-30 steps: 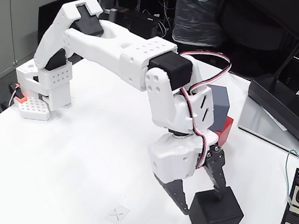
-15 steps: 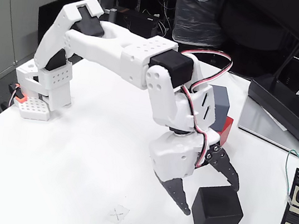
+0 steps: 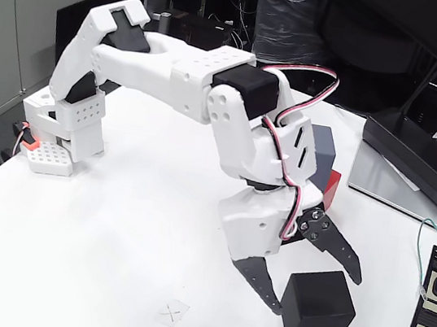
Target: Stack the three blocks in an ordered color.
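One black block (image 3: 318,307) on table, just beneath spread-open tool (image 3: 316,292), ungripped.

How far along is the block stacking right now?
Done: the grey block appears to sit on the red block behind the arm. In hand: nothing; the gripper is open, straddling the black block on the table. Left: grasp the black block and stack it.

You get bright, even light from overhead w/ soft, faint shadows under the arm (image 3: 212,97) and black block (image 3: 318,308) on the white desk (image 3: 109,238). Desk nearly washes out, no hard glare. Focus sharp throughout; background stays dim. No obvious edge distortion.
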Robot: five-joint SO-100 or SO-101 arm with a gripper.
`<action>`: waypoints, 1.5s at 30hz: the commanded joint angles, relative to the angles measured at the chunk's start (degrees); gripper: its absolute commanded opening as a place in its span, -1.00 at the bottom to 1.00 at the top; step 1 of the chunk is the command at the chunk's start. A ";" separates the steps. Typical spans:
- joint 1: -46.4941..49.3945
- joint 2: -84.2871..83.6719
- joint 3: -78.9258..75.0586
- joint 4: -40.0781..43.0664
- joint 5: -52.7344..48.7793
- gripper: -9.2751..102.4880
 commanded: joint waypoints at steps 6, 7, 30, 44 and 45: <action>-5.19 0.18 -2.29 0.26 5.45 -0.25; -5.98 -0.35 -2.29 0.26 5.45 -0.25; -2.64 -2.99 -10.90 13.10 5.01 -0.25; -2.46 -2.81 -13.18 22.85 4.83 -0.25; -2.46 -2.90 -13.18 22.41 4.83 -0.25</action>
